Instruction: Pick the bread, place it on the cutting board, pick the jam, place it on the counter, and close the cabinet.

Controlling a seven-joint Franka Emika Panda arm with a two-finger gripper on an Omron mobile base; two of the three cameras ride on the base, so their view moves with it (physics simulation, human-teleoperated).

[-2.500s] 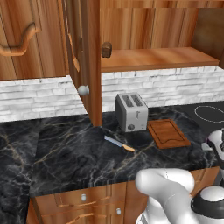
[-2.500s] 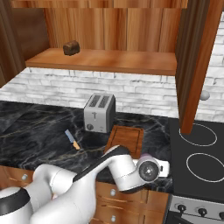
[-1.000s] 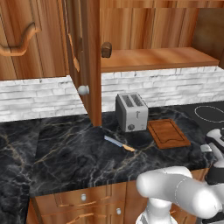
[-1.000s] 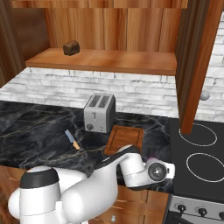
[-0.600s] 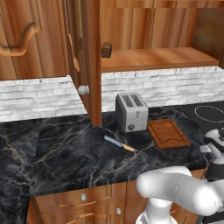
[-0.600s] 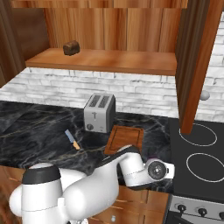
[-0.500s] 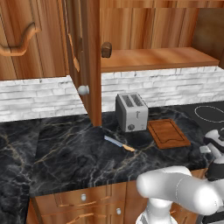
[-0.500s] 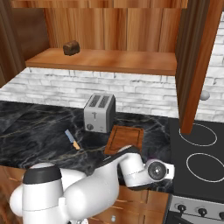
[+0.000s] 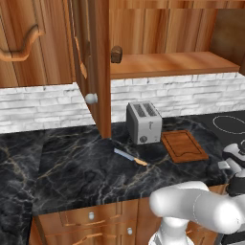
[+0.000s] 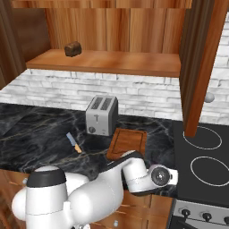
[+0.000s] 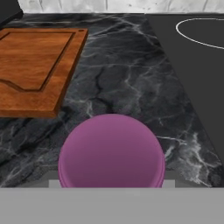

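Jam [image 11: 111,151] sits right under the hand, over black marble counter [image 11: 127,74] beside the cutting board [image 11: 33,65]; grip can't be told. Bread [image 10: 72,48] rests on the open cabinet's shelf [image 10: 134,62], toaster [image 10: 102,115] below.

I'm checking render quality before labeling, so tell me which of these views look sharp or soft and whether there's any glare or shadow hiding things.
Left base view: crisp, even light, bread readable in the cabinet's shade. Right base view: equally sharp, no glare on the counter. Hand view: jam lid looms large and soft-edged; cutting board grain slightly blurred.
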